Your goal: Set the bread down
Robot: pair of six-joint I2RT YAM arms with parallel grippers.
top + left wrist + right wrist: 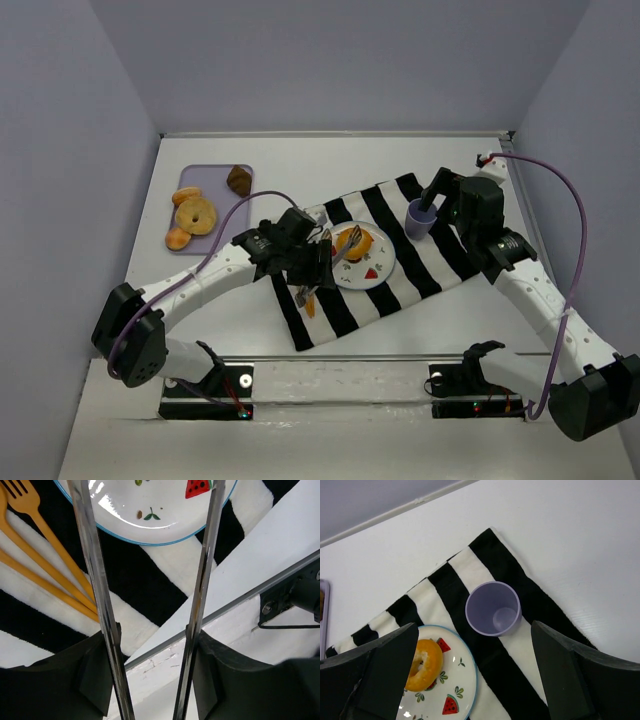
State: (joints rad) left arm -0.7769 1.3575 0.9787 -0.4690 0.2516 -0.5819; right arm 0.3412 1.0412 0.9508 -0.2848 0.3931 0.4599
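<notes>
2 arms are reaching over a white table (250, 160) in the top view. We are finding the bread (352, 242) lying on the plate (386, 258), toward its 11 o'clock side. The plate is sitting on a black-and-white striped cloth (430, 265). The left gripper (343, 247) is reaching in from 9 o'clock with its long blades over the bread; from up here we cannot tell how wide they are standing. The right gripper (430, 200) is hanging over a purple cup (418, 222) at the plate's 2 o'clock. At the plate's 10 o'clock a lavender tray (195, 178) is holding a tan ring (197, 215) and a dark brown lump (239, 179). Yellow forks (308, 302) are lying at the plate's 7 o'clock.

In the left wrist view we are looking along 2 metal blades (95, 580). They are standing apart with a modest gap and nothing between them in the stretch that is showing. Their tips are running off the 12 o'clock edge, over the plate's rim. The forks are lying at 10 o'clock.

In the right wrist view the fingers (380, 680) are spreading wide at 8 and 4 o'clock, gripping nothing. The cup is standing upright on the cloth between them. The bread is resting at 8 o'clock on the plate, partly behind the left finger.
</notes>
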